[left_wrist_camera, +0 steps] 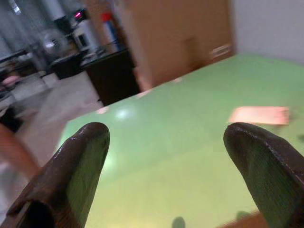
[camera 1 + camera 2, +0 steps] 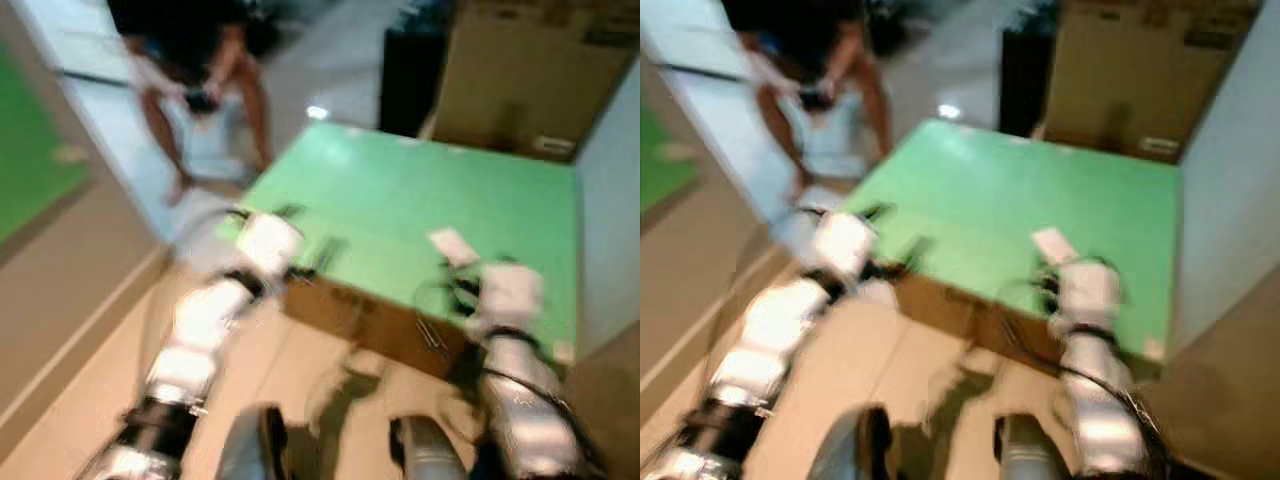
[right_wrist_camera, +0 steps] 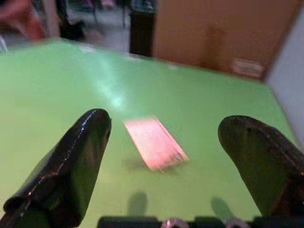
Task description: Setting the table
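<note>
Smooth, faintly glossy green table top (image 2: 420, 200); brown cardboard box (image 2: 530, 70); pale papery card (image 3: 154, 142).

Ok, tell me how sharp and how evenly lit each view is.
Both eye views are motion-blurred, smearing the arms and the person; a bright glare spot sits on the floor beyond the green table. Both wrist views are soft, with a pale sheen across the table and the pink card smeared.

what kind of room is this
Probably a lived-in room used for storage or testing: a low green table, a big cardboard box behind it, and a person seated nearby, feet on the tiled floor.
</note>
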{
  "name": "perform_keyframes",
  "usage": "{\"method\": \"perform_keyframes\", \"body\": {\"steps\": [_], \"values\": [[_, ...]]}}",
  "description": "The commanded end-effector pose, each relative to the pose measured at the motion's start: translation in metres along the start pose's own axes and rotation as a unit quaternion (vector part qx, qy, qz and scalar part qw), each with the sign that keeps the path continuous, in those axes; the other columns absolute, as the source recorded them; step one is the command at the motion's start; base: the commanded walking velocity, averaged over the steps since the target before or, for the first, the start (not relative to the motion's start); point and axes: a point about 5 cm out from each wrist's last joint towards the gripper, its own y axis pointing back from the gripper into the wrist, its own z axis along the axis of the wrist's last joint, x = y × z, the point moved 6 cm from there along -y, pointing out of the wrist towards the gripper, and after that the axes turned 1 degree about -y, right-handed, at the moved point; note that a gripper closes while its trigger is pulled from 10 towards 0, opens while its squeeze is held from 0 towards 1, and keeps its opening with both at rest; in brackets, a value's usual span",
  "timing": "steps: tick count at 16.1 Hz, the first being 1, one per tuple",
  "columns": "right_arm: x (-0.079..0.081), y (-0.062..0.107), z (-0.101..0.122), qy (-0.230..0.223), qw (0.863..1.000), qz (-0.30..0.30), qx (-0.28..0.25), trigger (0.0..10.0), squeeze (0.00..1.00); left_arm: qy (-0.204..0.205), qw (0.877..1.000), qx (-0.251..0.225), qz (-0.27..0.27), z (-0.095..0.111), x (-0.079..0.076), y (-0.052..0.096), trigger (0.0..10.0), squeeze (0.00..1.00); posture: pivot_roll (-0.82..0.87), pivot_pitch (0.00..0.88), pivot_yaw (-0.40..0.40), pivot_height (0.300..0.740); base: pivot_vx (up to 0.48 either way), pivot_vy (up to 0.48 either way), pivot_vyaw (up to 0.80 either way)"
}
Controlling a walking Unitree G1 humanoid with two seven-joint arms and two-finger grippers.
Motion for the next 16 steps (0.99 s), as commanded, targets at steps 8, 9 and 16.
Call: {"method": "perform_keyframes", "body": {"steps": [8,9,16], "values": [[-0.033,0.006,-0.014,-0.021,0.997,-0.072,0.027,10.0,0.00,-0.006,1.000,-0.023,-0.020,0.013,-0.012,-0.009,10.0,0.00,-0.22,0.064,0.083,0.618,0.120,0.000,0.00],[-0.037,0.006,-0.017,-0.031,0.996,-0.081,0.032,10.0,0.00,-0.006,1.000,-0.023,-0.020,0.013,-0.013,-0.009,10.0,0.00,-0.22,0.064,0.083,0.618,0.000,0.000,0.00],[-0.052,-0.005,-0.032,-0.050,0.990,-0.110,0.065,10.0,0.00,-0.018,0.999,-0.019,-0.021,0.014,-0.003,-0.003,10.0,0.00,-0.20,0.091,0.125,0.618,0.000,0.000,0.00]]}}
